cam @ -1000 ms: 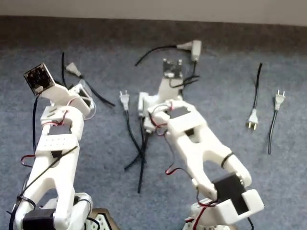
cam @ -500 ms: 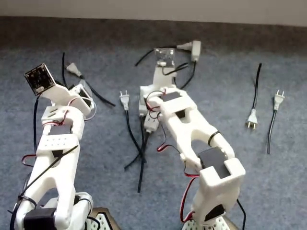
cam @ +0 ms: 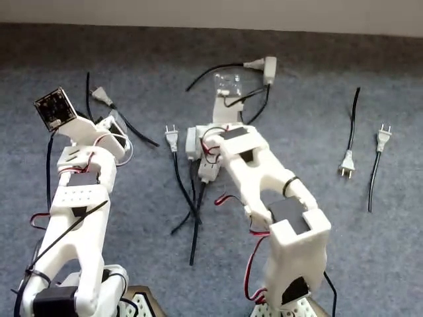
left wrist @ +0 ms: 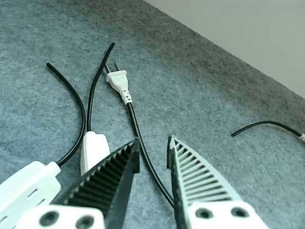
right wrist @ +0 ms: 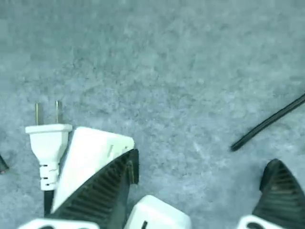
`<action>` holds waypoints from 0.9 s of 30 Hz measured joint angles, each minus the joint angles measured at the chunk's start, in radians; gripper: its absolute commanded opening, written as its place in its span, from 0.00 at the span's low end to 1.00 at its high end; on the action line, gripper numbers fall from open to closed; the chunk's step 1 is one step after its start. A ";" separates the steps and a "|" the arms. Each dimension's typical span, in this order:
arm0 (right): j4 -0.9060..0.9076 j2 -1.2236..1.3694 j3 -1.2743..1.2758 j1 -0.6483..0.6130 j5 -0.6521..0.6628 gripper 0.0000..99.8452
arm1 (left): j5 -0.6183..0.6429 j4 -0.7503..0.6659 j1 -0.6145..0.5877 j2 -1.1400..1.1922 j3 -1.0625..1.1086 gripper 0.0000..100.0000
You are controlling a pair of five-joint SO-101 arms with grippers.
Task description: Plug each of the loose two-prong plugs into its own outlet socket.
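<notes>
Both arms empty-handed over the cords; one plug seated so far.
R fingers (right wrist: 110,190) spread wide, gripping nothing, over a white block (right wrist: 95,148) (prob. a socket) w/ a two-prong plug (right wrist: 47,138) just beside it on the table (right wrist: 190,62), prongs free. L fingers (left wrist: 112,171) slightly apart, also empty, a black cord (left wrist: 135,125) running under the gap; the far plug (left wrist: 117,79) lies at its end. Risks, imo: R closing here could clip the block's edge & shove it into the plug, throwing prongs off line w/ the slots. L pinching cord instead of plug body would let the plug swing & twist. Crossed cords (cam: 190,212) mid-table may drag neighbours along. Another loose plug (cam: 384,136) sits well apart, untouched.
</notes>
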 measured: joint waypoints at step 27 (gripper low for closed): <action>0.118 -0.026 -0.167 -0.203 0.002 0.39 | 0.000 0.000 0.000 0.000 0.000 0.12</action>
